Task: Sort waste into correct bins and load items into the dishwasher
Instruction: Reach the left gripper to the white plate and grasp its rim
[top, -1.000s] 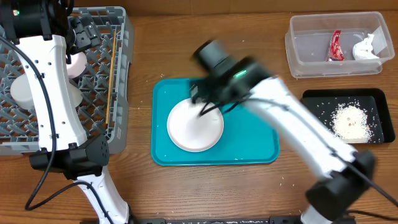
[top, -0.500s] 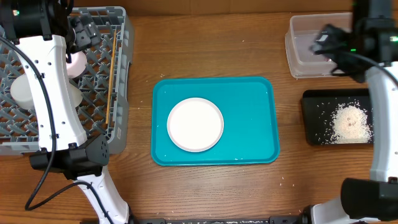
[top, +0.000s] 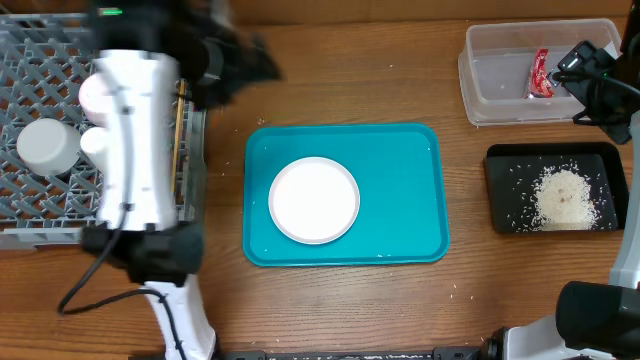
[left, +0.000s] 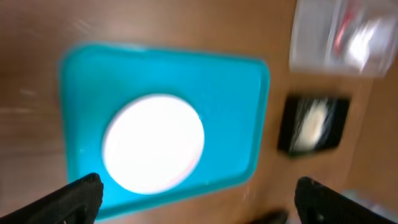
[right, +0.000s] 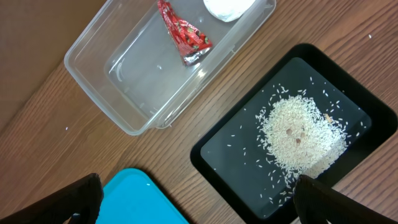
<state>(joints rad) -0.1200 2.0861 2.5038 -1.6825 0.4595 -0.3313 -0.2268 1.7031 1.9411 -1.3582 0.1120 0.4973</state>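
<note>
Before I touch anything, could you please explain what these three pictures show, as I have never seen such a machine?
These are two robot arms at a wooden table. One picture looks down from above; the other two come from cameras on each wrist. A white plate lies on a teal tray. Left stands a grey dish rack; right, a clear tub holding a red wrapper, and a black tray of rice. The left claw and right claw are open, holding nothing.

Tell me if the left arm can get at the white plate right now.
Probably yes: the plate lies bare on the teal tray, nothing over it, and the left gripper is open and empty.
</note>
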